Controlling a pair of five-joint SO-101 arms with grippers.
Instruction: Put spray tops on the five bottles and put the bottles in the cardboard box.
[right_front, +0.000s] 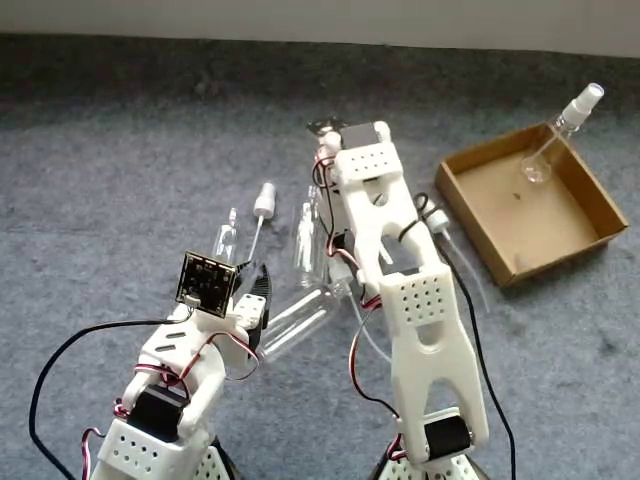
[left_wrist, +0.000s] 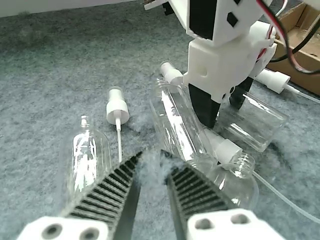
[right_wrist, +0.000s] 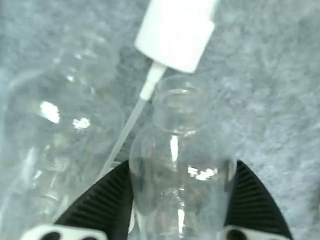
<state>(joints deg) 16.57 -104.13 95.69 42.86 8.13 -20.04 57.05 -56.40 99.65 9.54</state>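
You have one bottle of the five done. A clear plastic bottle with a white spray top (right_front: 565, 125) leans in the far right corner of the brown cardboard box (right_front: 510, 210), which sits on the right side of the grey carpet (right_front: 120, 150). By my count four bottles are left, all lying in a cluster to the left of the box, and none looks clearly capped.

Your right gripper (right_wrist: 182, 167) has its ribbed black pads on both sides of a clear open-necked bottle (right_wrist: 175, 115), but it is still part open and not yet clamped on that bottle. A loose white spray top (right_wrist: 175, 30) lies just beyond the neck. Its thin tube runs back beside the bottle, not into it.

Your left gripper (left_wrist: 151, 157) hangs low at the near left of the cluster. Its jaws are a narrow slit apart with nothing between them.

Around it lie:
- a small clear bottle (left_wrist: 87, 150) to the left
- a second white spray top (left_wrist: 117, 107) just right of that bottle
- a long clear bottle (left_wrist: 175, 120) in the middle
- a bare-necked clear bottle (left_wrist: 235, 172) at the near right
- a long-tubed spray top (right_front: 437, 222) between the cluster and the box

The right arm lies across the cluster. The thin tubes cross among the bottles and could snag as you lift.
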